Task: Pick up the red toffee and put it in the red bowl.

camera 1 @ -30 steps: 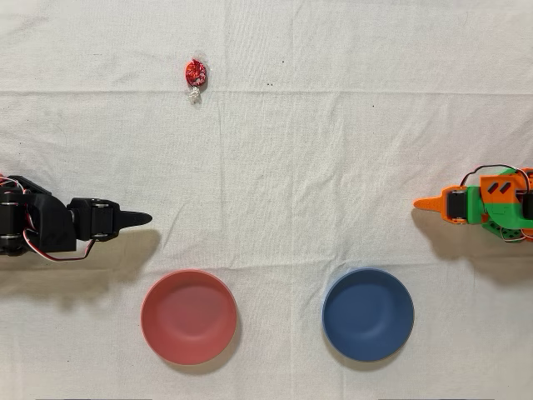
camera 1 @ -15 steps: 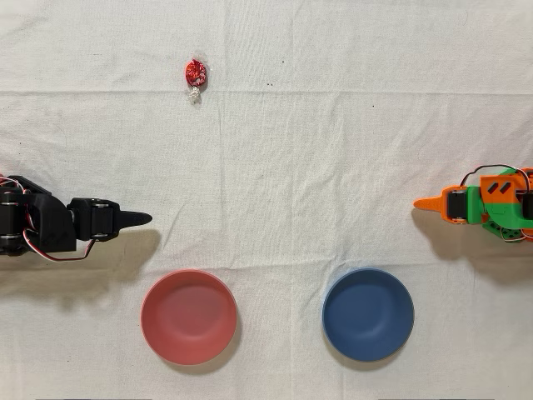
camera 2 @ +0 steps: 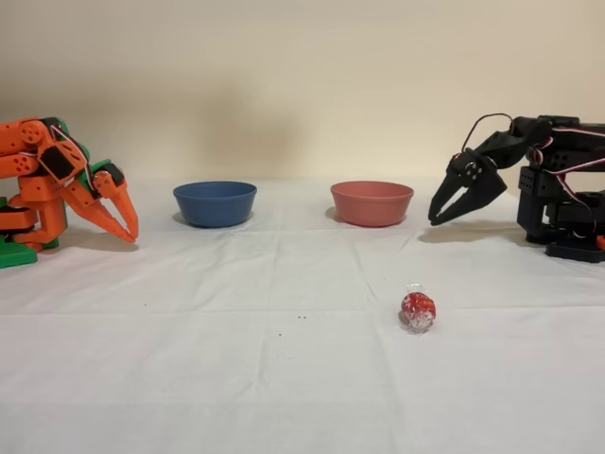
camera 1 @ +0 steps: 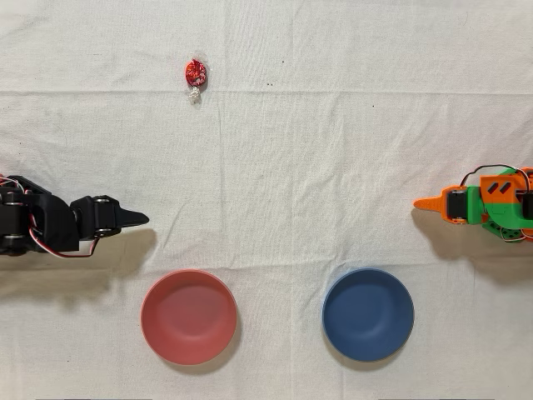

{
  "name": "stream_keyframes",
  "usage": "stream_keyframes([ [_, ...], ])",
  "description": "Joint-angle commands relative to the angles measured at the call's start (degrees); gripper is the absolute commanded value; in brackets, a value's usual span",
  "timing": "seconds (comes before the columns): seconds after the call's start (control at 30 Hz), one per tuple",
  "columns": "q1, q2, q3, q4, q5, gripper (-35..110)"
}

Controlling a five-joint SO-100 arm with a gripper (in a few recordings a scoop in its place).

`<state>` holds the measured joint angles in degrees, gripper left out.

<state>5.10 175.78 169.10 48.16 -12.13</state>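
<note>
One red toffee (camera 1: 196, 72) lies near the table's (camera 1: 333, 167) far edge, untouched, since the gripper (camera 2: 440, 216) (jaws pressed together) hangs beside the red bowl (camera 1: 189, 317).

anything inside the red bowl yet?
No. In the overhead view the red bowl shows a plain, bare interior. The red toffee lies on the cloth, far from it. In the fixed view the bowl's near wall hides its floor.
</note>
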Motion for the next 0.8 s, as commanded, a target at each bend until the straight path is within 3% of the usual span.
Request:
stream_keyframes([
  [0.0,-0.4,-3.1,-6.6,-3.2,-2.7,1],
  [0.33,-8.8,-17.8,-25.3,-1.9,-2.9,1],
  [0.57,-18.6,-36.7,-45.8,7.6,3.7,1],
  [0.77,-23.4,-49.0,-57.7,12.7,-1.6,1],
])
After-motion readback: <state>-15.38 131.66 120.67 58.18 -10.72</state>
